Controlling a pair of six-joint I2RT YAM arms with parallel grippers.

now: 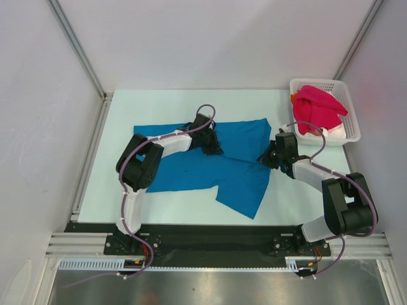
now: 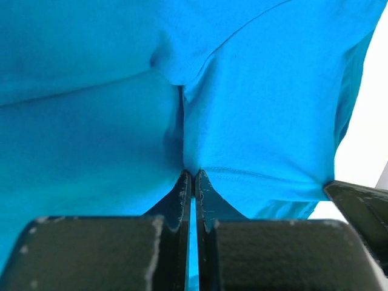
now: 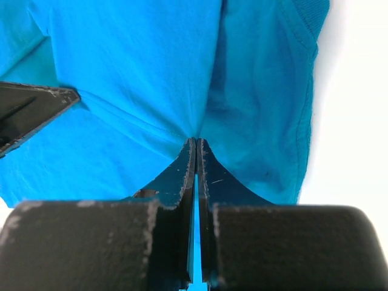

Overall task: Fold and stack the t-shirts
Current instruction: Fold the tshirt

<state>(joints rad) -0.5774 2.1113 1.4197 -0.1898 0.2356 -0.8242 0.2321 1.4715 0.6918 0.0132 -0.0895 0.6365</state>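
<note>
A bright blue t-shirt (image 1: 210, 162) lies spread on the white table, a sleeve hanging toward the near edge. My left gripper (image 1: 213, 147) presses down on the shirt's upper middle and is shut on a pinch of its cloth (image 2: 193, 173). At the shirt's right edge my right gripper (image 1: 265, 159) is shut on the blue cloth too (image 3: 197, 140). In both wrist views the blue fabric (image 2: 254, 109) (image 3: 139, 79) puckers into the closed jaws. A crimson-pink t-shirt (image 1: 318, 108) lies heaped in the basket, with a bit of orange (image 1: 294, 97) and white (image 1: 334, 132) cloth beside it.
The white lattice basket (image 1: 350, 101) stands at the table's far right corner. Bare white table (image 1: 159, 108) runs behind the shirt and at its left. Grey walls and metal posts close in the table on three sides.
</note>
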